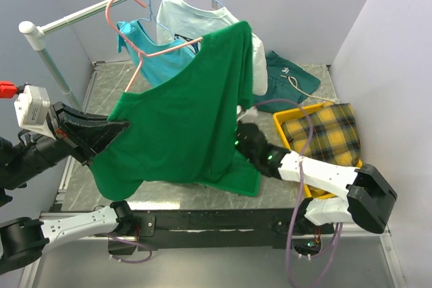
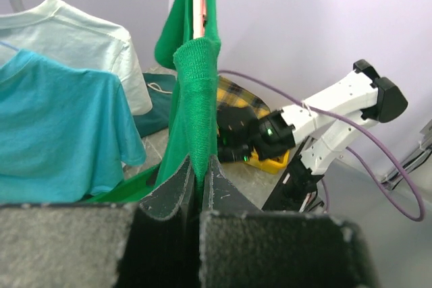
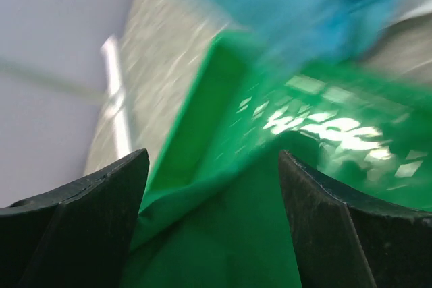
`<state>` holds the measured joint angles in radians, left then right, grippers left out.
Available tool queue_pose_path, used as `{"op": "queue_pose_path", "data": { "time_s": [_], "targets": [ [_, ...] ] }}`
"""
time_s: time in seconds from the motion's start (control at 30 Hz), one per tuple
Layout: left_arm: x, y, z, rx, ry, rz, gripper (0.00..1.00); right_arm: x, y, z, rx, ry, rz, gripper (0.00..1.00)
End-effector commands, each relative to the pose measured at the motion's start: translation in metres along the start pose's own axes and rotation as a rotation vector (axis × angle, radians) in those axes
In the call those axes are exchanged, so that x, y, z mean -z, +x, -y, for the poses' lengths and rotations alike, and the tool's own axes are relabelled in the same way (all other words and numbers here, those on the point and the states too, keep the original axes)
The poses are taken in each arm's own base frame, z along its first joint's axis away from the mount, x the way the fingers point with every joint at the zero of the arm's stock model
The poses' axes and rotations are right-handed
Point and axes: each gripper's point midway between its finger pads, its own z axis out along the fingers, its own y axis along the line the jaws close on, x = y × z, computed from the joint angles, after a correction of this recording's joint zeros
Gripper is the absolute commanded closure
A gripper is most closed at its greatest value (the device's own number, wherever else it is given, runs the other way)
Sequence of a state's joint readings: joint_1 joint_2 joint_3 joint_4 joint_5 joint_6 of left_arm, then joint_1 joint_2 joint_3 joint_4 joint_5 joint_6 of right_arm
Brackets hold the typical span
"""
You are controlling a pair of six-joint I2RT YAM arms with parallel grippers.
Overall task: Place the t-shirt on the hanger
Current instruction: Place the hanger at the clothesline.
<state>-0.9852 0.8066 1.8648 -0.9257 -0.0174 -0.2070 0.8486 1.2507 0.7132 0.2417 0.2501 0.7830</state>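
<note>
Pinching the t-shirt (image 1: 182, 126) at mid-frame, our left claw (image 2: 200, 173) is clamped on its fabric, which drapes over the hanger (image 1: 162, 50). Our right claw (image 3: 212, 156) is spread wide, gripping nothing.

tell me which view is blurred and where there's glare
right wrist: smeared throughout, with white glare patches on a glossy green surface; left wrist: the t-shirt is sharp, no glare; top external: mostly sharp, but the right gripper is blurred and there's glare on the table's front edge

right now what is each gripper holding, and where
Left gripper pinches the green t-shirt at a fabric fold near one sleeve; right gripper is open, holding nothing.
</note>
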Motion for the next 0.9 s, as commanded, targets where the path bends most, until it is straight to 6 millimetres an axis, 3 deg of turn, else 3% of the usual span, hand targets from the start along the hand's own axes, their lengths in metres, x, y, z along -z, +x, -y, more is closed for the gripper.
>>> {"op": "queue_pose_path", "data": {
  "time_s": [0.0,0.23,0.37,0.57,0.87],
  "targets": [
    [0.011,-0.038,-0.004,0.081,-0.039,0.168,0.99,0.013,0.015,-0.068,-0.051,-0.172,0.024,0.16],
    [0.035,-0.013,-0.035,0.221,-0.217,0.154,0.99,0.021,0.071,-0.127,-0.006,-0.319,-0.111,0.16],
    [0.052,0.001,-0.045,0.249,-0.273,0.147,0.99,0.019,0.082,-0.153,-0.004,-0.391,-0.148,0.16],
    [0.069,0.006,-0.049,0.251,-0.291,0.139,0.99,0.015,0.099,-0.175,0.024,-0.416,-0.185,0.16],
    [0.099,0.007,-0.066,0.278,-0.375,0.198,0.99,0.005,0.11,-0.185,0.051,-0.406,-0.204,0.16]
  ]
}}
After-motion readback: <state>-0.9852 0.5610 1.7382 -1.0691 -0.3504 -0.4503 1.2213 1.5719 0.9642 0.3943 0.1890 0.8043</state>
